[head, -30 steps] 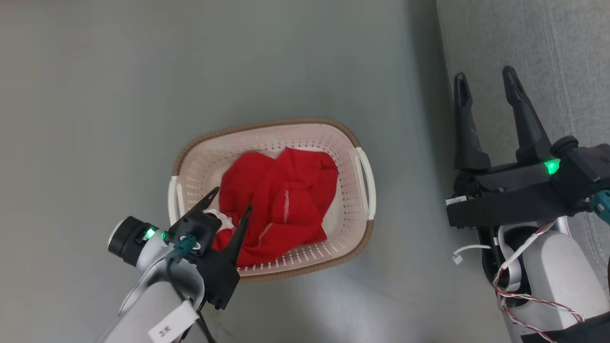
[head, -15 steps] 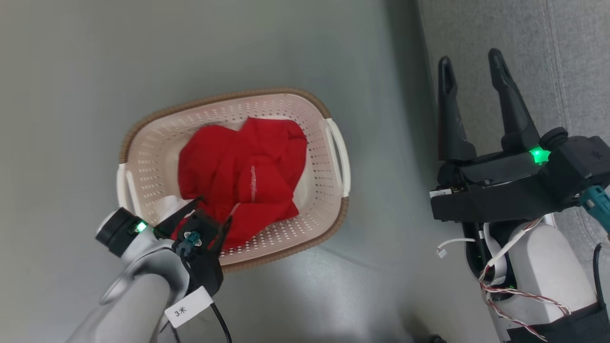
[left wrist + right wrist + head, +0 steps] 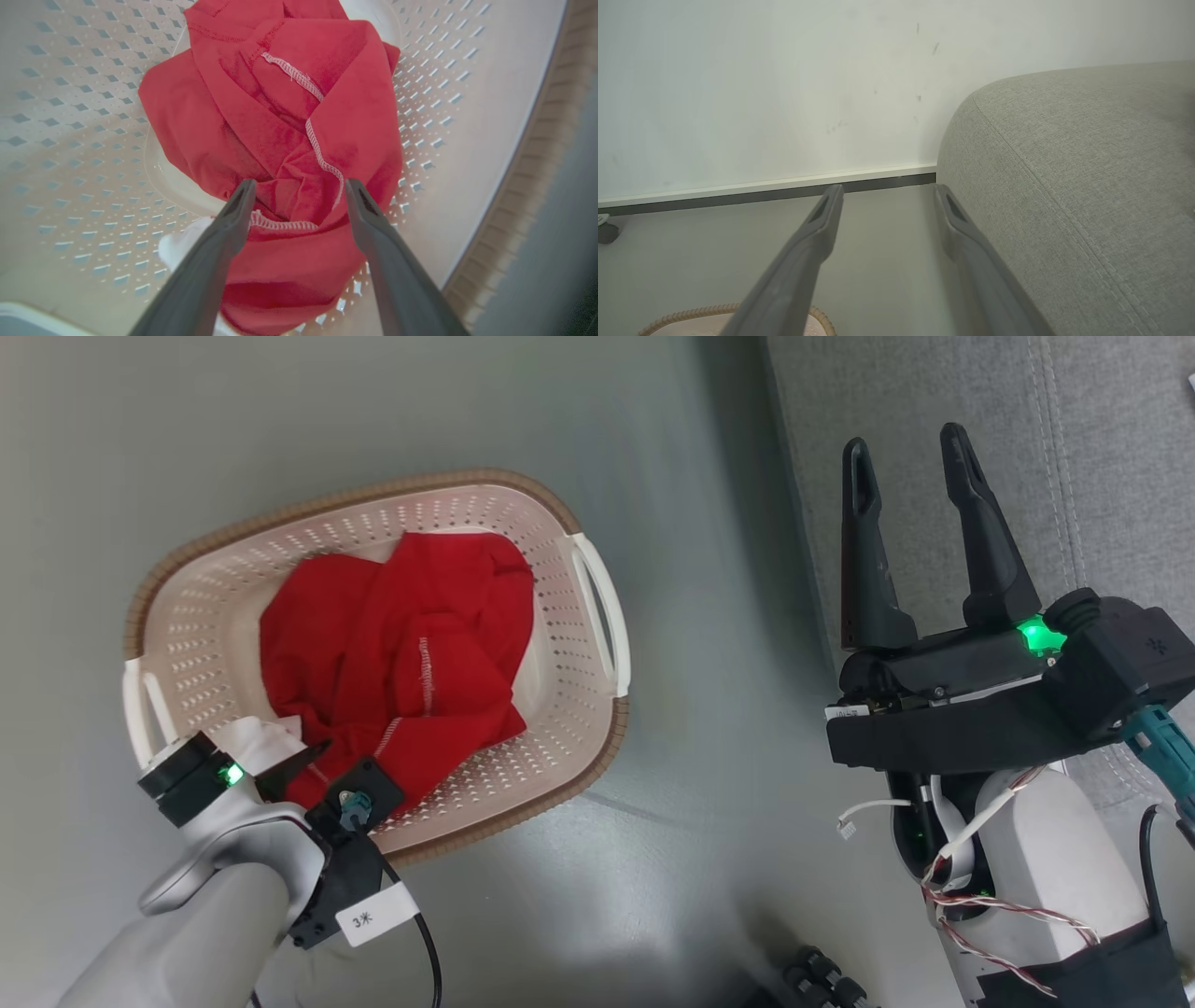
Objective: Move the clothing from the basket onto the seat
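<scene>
Grey glossy floor [image 3: 719, 728]; white scuffed wall [image 3: 761, 84] with skirting. Seat [image 3: 1102, 439] at right, cut off by frame. Basket [image 3: 355, 497] on floor left of seat, long axis lower-left to upper-right, handles at short ends. Clothing [image 3: 392, 653] crumpled inside basket, white part half hidden by left wrist. Left gripper [image 3: 299, 186] spread wide over clothing, contact unclear. Right gripper [image 3: 906, 443] wide, empty, by seat edge.

Soft matt red clothing [image 3: 280, 140]; smooth perforated plastic basket [image 3: 560, 644]; coarse woven grey seat [image 3: 1087, 186].
</scene>
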### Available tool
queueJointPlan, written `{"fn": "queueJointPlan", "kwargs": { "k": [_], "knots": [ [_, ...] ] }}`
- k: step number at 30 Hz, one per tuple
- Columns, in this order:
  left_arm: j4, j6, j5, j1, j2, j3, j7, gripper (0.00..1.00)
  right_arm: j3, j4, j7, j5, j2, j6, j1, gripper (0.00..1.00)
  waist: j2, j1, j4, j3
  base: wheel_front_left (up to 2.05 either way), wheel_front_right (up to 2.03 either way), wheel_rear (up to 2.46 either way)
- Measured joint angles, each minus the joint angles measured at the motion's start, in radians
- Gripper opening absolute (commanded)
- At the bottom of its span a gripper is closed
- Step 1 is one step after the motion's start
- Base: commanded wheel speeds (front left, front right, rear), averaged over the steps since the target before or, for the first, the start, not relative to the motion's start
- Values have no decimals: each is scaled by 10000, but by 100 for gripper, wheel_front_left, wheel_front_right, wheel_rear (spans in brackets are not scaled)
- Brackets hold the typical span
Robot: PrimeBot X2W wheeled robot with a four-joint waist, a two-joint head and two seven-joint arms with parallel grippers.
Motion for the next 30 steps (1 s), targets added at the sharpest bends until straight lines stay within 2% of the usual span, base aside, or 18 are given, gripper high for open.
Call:
{"fn": "queueJointPlan", "kwargs": {
  "k": [8, 15, 16, 17, 18, 19, 20, 21, 30],
  "knots": [
    [652, -81, 355, -465, 105, -364, 485, 100, -4, 174, -253, 81, 29, -8, -13, 100, -1, 0, -261, 265, 0, 0, 0],
    [1337, -161, 721, -965, 107, -777, 1323, 100, 0, 330, -468, 146, 50, -8, -165, 100, -1, -1, -318, 390, 0, 0, 0],
    [1427, -161, 738, -1011, 86, -803, 1411, 95, 2, 347, -510, 184, 52, -8, -168, 100, -2, -1, -317, 394, 0, 0, 0],
    [1496, -163, 757, -1051, 71, -857, 1482, 64, 4, 370, -529, 184, 52, -8, -168, 100, -2, -1, -315, 398, 0, 0, 0],
    [1553, -163, 780, -1089, 44, -913, 1599, 47, 10, 378, -558, 205, 54, -8, -168, 100, -1, -1, -310, 402, 0, 0, 0],
    [1592, -163, 780, -1122, 10, -953, 1657, 37, 13, 384, -594, 251, 54, -8, -171, 100, -2, -1, -305, 407, 0, 0, 0],
    [1638, -165, 780, -1164, -27, -993, 1682, 6, 13, 395, -639, 282, 54, -8, -174, 100, -2, -1, -297, 411, 0, 0, 0],
    [1701, -167, 780, -1223, -67, -1032, 1793, 0, 15, 412, -660, 288, 54, -8, -182, 100, -1, -1, -288, 416, 0, 0, 0],
    [1983, -176, 779, -1488, -305, -1267, 2011, 0, 52, 602, -869, 514, 56, -8, -373, 100, -2, -1, -182, 422, 0, 0, 0]
  ]
}}
